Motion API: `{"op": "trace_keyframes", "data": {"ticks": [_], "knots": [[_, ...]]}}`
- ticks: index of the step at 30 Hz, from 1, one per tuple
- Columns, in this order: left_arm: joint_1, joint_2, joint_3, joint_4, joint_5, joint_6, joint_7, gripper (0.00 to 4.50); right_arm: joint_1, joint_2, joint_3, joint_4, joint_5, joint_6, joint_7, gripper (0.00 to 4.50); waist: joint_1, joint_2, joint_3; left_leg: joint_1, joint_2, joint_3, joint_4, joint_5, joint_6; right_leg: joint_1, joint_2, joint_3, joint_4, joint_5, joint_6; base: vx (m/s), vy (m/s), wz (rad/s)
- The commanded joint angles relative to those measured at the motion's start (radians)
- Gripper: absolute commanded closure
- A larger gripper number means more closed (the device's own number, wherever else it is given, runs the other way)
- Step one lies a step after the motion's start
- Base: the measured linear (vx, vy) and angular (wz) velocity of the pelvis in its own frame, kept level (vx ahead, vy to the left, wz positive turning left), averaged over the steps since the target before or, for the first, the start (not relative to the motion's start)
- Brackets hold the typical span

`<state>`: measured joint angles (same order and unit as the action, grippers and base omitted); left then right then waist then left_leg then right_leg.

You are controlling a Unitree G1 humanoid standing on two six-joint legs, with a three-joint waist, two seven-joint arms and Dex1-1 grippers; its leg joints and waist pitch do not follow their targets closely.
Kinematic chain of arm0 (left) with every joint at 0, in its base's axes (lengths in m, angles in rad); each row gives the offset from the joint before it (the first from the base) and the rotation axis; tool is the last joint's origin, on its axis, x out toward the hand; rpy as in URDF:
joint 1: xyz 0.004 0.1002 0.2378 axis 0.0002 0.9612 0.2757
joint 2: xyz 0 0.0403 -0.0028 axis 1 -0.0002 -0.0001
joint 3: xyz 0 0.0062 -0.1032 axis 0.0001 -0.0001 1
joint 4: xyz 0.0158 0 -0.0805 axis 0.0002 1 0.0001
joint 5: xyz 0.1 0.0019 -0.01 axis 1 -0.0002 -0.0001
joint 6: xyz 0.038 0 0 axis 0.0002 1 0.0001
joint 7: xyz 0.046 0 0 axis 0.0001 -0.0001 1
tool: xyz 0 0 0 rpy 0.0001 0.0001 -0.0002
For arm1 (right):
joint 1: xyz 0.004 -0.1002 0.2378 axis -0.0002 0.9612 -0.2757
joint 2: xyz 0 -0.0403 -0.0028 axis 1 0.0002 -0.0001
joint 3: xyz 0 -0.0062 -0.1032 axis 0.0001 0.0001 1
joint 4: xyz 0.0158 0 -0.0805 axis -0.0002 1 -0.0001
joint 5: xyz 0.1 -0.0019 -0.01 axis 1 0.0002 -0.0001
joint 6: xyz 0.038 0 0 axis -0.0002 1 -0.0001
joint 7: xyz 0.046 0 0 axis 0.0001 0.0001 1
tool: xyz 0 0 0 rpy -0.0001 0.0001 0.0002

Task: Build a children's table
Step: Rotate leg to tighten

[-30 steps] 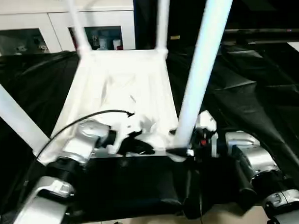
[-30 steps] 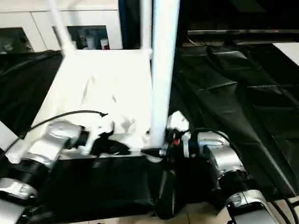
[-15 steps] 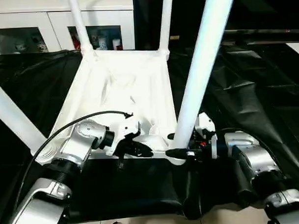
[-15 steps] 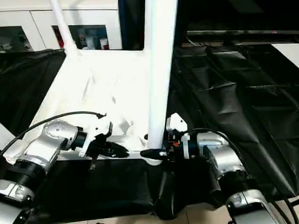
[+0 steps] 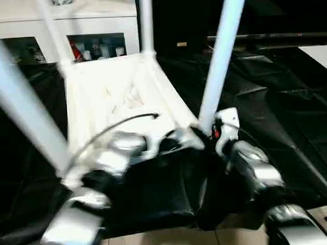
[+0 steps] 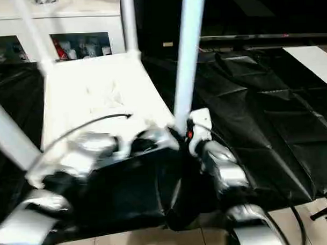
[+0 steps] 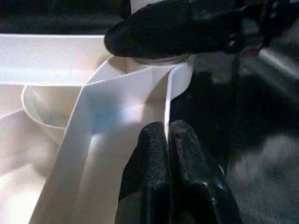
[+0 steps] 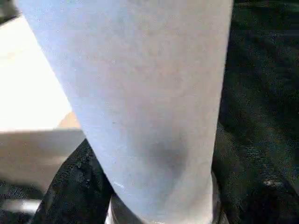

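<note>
Tabletop, glossy white plastic, lies upside down on crinkled black sheeting, tapered tubular legs standing up. Right gripper clasps the near-right leg's base; left gripper pinches the thin rim right beside that rounded socket.

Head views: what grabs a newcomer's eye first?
The white upside-down children's table on black sheeting, its legs pointing up. Nearest the robot, the right gripper grips the base of the near right leg, while the left gripper is pinched on the tabletop's thin rim.
</note>
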<state>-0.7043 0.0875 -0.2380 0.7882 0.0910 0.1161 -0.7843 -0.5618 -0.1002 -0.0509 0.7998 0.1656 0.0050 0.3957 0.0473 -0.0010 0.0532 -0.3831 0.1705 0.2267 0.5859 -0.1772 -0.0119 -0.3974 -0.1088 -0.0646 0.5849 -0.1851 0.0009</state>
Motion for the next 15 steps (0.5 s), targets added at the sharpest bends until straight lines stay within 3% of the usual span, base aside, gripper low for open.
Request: {"op": "trace_keyframes", "data": {"ticks": [1,3,4,5,7,9,12,13,15], "knots": [[-0.011,-0.067,0.013,0.011,-0.026,-0.020,0.050,4.50,0.008,0.065,0.091,0.053,-0.079,-0.016,0.032,1.96,-0.008,-0.011,-0.046,0.033,0.067,-0.056,-0.090,-0.420,-0.035,0.008,-0.060,0.039,-0.100,-0.492,-0.132,0.000,0.000,0.00],[-0.009,-0.063,0.011,0.007,-0.026,-0.023,0.039,4.50,0.009,0.058,0.104,0.041,-0.087,-0.039,0.061,1.96,-0.009,-0.012,-0.048,0.029,0.067,-0.054,-0.092,-0.404,-0.026,0.012,-0.060,0.040,-0.097,-0.447,-0.137,0.000,0.000,0.00],[-0.005,-0.056,0.011,0.003,-0.026,-0.025,0.029,4.50,0.010,0.050,0.110,0.029,-0.089,-0.059,0.086,1.40,-0.009,-0.013,-0.049,0.028,0.068,-0.051,-0.092,-0.389,-0.019,0.012,-0.059,0.041,-0.095,-0.416,-0.144,0.000,0.000,0.00],[-0.003,-0.047,0.013,0.000,-0.028,-0.024,0.019,4.50,0.009,0.041,0.106,0.022,-0.079,-0.068,0.107,1.33,-0.010,-0.013,-0.047,0.029,0.068,-0.050,-0.092,-0.389,-0.012,0.013,-0.059,0.042,-0.094,-0.404,-0.152,0.000,0.000,0.00],[-0.001,-0.035,0.012,-0.001,-0.027,-0.026,0.009,4.50,0.005,0.033,0.096,0.018,-0.060,-0.075,0.134,1.34,-0.010,-0.015,-0.047,0.027,0.067,-0.050,-0.090,-0.387,0.002,0.015,-0.061,0.043,-0.094,-0.406,-0.158,0.000,0.000,0.00],[0.004,-0.010,0.006,-0.008,-0.028,-0.023,-0.025,4.50,0.002,0.015,0.081,0.005,-0.021,-0.090,0.210,1.00,-0.009,-0.015,-0.046,0.024,0.068,-0.050,-0.090,-0.387,0.014,0.017,-0.063,0.043,-0.095,-0.419,-0.157,0.000,0.000,0.00],[0.022,0.046,-0.016,-0.036,-0.028,-0.008,-0.130,4.50,0.013,-0.052,0.102,-0.032,0.021,-0.059,0.421,1.00,-0.007,-0.017,-0.048,0.023,0.068,-0.049,-0.089,-0.363,0.026,0.023,-0.063,0.042,-0.093,-0.392,-0.169,0.000,0.000,0.00],[0.026,0.064,-0.025,-0.042,-0.026,-0.006,-0.165,4.50,0.021,-0.076,0.121,-0.044,0.015,-0.060,0.477,1.00,-0.004,-0.013,-0.046,0.021,0.069,-0.047,-0.089,-0.343,0.037,0.023,-0.061,0.044,-0.090,-0.361,-0.179,0.000,0.000,0.00],[0.031,0.089,-0.038,-0.049,-0.021,-0.005,-0.215,4.50,0.035,-0.106,0.140,-0.062,0.011,-0.059,0.558,1.00,-0.006,-0.014,-0.046,0.019,0.070,-0.045,-0.089,-0.328,0.042,0.023,-0.060,0.043,-0.086,-0.335,-0.195,0.000,0.000,0.00]]}}
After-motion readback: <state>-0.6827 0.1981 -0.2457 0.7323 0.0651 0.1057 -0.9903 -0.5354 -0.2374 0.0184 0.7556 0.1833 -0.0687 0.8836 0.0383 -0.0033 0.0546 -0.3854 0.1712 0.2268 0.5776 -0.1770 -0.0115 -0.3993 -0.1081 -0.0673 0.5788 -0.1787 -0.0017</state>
